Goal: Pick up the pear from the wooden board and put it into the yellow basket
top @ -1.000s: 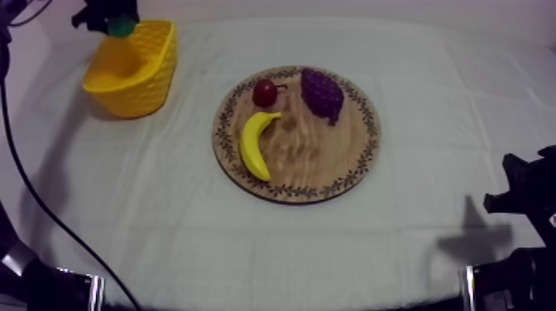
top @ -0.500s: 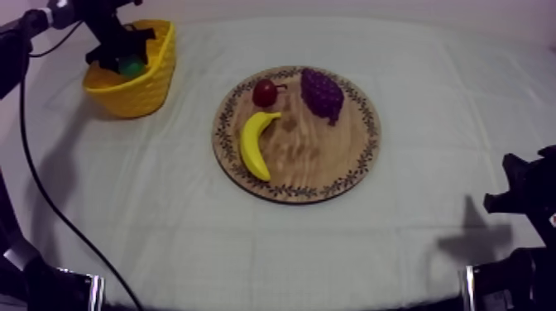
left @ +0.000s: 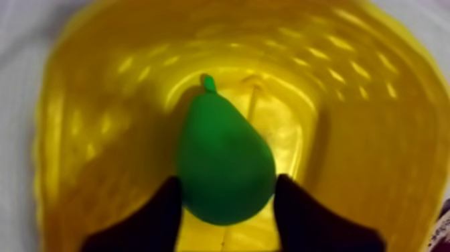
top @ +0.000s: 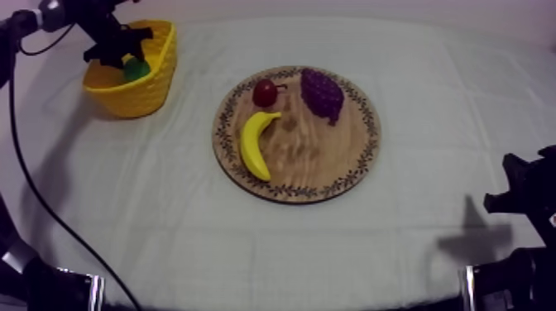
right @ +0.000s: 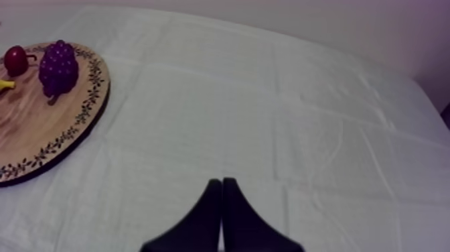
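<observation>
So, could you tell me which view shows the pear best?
The left wrist view: the pear shows whole, stem included, inside the yellow basket at the left end effector. The top view gives a green patch in the basket; the right wrist view faces the wooden board.

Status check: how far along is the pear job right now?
Done: the pear is off the wooden board and down inside the yellow basket. In hand: the left gripper is half open around it. To do: pull the arm out. The right gripper rests shut over the cloth.
</observation>
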You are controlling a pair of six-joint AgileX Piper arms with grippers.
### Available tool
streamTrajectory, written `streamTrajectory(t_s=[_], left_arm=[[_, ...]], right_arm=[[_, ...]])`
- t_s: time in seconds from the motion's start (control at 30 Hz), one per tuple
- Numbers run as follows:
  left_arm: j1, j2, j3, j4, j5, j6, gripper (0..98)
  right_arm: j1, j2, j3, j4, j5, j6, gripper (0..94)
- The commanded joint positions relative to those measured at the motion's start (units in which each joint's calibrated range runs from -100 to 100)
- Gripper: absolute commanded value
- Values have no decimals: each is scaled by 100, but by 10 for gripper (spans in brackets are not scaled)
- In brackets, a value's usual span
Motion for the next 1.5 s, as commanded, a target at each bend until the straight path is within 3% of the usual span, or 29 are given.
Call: streamTrajectory(t_s=[0.0,0.13,0.27,0.67,1.17,1.47], left_arm=[[-28,-547,694,58,-337,-38,277],[-99,-1684,1767,225,-779,-257,80],[-155,-3102,2956,308,-1183,-387,19],[-212,-7626,6116,264,-1893,-713,0],[-197,-11838,9201,187,-1775,-707,0],[-103,-13655,10409,150,-1591,-672,1]], right_arm=[[0,1,3,-1,3,-1,3],[0,1,3,-1,3,-1,3],[0,1,3,-1,3,-1,3],[0,1,3,-1,3,-3,3],[0,1,3,-1,3,-1,3],[0,1,3,-1,3,-1,3]])
